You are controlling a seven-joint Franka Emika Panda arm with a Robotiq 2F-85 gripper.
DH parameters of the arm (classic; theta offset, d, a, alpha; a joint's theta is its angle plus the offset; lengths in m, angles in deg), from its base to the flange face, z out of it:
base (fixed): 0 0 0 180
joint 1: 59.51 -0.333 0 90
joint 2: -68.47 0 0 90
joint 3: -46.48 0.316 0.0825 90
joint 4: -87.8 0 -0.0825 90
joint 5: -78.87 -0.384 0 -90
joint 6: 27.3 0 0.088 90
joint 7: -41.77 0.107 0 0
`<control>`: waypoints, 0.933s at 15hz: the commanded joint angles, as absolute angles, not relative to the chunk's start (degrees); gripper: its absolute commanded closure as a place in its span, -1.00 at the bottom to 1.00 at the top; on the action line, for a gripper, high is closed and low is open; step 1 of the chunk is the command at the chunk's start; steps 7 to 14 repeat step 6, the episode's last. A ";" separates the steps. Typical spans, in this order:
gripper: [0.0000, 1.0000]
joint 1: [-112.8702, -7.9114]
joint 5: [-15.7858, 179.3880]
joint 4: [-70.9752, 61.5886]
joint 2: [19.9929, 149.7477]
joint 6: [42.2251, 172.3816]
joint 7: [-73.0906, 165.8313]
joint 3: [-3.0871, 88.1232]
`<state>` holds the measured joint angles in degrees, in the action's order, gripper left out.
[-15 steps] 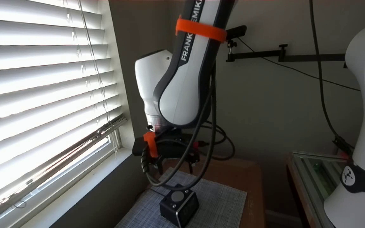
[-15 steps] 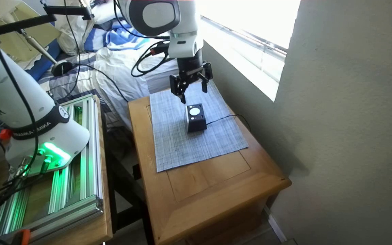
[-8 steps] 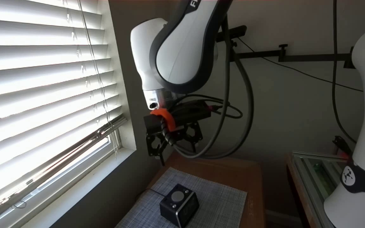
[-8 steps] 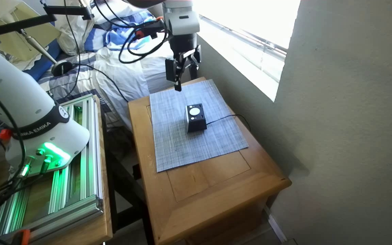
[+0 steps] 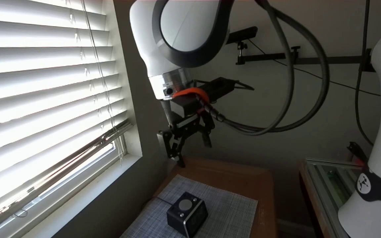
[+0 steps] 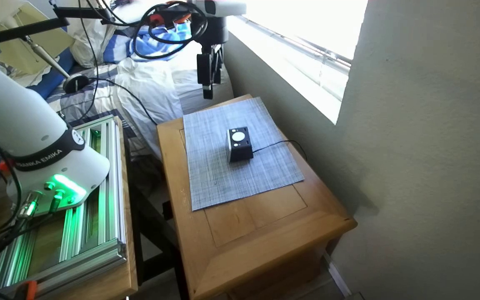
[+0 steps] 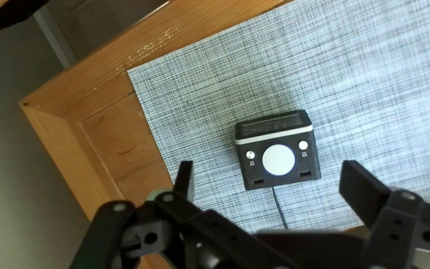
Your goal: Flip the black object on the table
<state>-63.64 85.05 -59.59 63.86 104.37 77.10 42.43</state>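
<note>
The black object (image 5: 178, 220) is a small box with a round pale disc and two small buttons on top. A silver strip runs along one top edge, and a thin cord leaves its rear. It stands on the grey mat (image 6: 215, 183) on the brown wooden table (image 6: 244, 266). It also shows in an exterior view (image 6: 241, 154) and in the wrist view (image 7: 254, 170). My gripper (image 5: 194, 153) is open and empty, high above the table's far end, apart from the object. It also shows in an exterior view (image 6: 211, 88). In the wrist view its fingers (image 7: 267, 168) are wide apart, with the object between and beyond them.
A window with blinds (image 5: 45, 82) and its sill (image 5: 88, 198) run along one table side. A bed (image 6: 152, 91) stands behind the table. The robot's base stands on a metal-framed stand (image 6: 115, 175) beside the table. The object's cord (image 6: 277, 143) crosses the mat.
My gripper has risen away from the black object towards the table's far end, and has tilted and turned. The black object has not moved.
</note>
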 commanded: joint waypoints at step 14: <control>-1.00 -60.94 84.85 -59.54 61.34 100.97 69.46 45.62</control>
